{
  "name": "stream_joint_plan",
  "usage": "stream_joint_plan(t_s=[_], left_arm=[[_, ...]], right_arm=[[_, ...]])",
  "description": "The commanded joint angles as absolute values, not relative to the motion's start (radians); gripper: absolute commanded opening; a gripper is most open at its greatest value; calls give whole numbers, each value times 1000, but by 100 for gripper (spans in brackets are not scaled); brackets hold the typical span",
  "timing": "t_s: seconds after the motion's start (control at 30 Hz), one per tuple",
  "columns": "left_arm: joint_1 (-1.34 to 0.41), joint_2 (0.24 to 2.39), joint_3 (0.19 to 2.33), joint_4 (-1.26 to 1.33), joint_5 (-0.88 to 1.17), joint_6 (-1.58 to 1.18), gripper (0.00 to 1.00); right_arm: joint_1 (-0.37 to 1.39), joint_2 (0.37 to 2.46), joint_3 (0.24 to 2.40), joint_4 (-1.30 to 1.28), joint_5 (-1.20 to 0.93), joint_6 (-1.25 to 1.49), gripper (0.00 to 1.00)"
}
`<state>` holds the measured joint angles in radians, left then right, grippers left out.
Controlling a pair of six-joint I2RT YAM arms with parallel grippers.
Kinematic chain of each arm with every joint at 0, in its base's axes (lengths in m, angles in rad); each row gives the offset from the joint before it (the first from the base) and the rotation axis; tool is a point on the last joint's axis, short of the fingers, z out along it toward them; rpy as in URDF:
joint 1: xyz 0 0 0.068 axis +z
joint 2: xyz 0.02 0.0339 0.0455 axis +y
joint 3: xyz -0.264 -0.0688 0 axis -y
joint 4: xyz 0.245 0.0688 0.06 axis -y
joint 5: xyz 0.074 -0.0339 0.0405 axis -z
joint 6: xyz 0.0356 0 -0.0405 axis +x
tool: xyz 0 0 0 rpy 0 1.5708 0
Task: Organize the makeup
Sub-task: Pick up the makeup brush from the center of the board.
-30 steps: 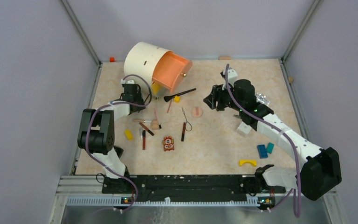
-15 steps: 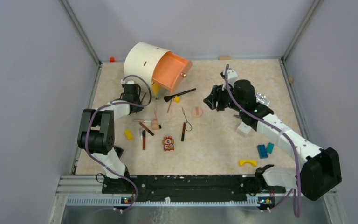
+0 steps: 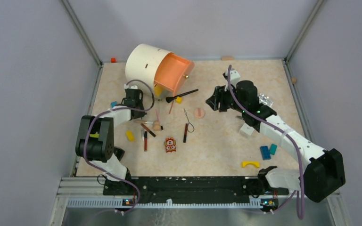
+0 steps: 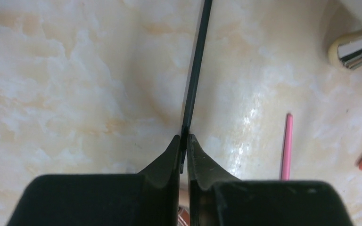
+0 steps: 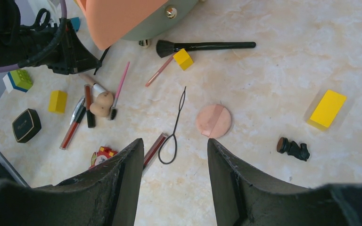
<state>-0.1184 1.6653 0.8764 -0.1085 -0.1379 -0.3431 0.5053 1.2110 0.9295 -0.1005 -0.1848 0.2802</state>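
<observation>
My left gripper [image 4: 184,137] is shut on the near end of a thin black stick [image 4: 195,70] lying on the table in front of the orange drawer. A pink stick [image 4: 286,146] lies just to its right. In the top view this gripper [image 3: 143,106] sits just behind the makeup heap: a peach sponge [image 3: 157,125], brown and red sticks [image 3: 145,140], and a red tube [image 3: 185,133]. My right gripper [image 5: 174,143] hangs open above the wire-loop tool [image 5: 174,127] and the round peach puff [image 5: 213,121]. A black brush [image 5: 202,46] lies further back.
A cream round case with an orange drawer [image 3: 162,68] stands at the back left. Yellow blocks [image 3: 130,135] and a toy figure [image 3: 170,144] lie among the makeup. A black compact [image 5: 26,125] sits at the left. Blue blocks [image 3: 265,152] and a yellow arch [image 3: 250,164] lie near the right.
The left gripper's jaws have closed onto the black stick and the left arm has shifted a little. The right arm has not moved.
</observation>
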Motion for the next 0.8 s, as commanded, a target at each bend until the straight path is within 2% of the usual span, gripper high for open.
stream_joint_plan(t_s=[0.0,0.57,0.77], left_arm=[[-123,1617,846,-208,-139,-360,10],[-123,1404,808,-231,-66,-423,0],[-124,1314,757,-229,-23,-493,0]], right_arm=[[494,1181,931,-77,-189,267,51],[494,1187,928,-69,-196,276,51],[494,1187,922,-62,-201,283,52]])
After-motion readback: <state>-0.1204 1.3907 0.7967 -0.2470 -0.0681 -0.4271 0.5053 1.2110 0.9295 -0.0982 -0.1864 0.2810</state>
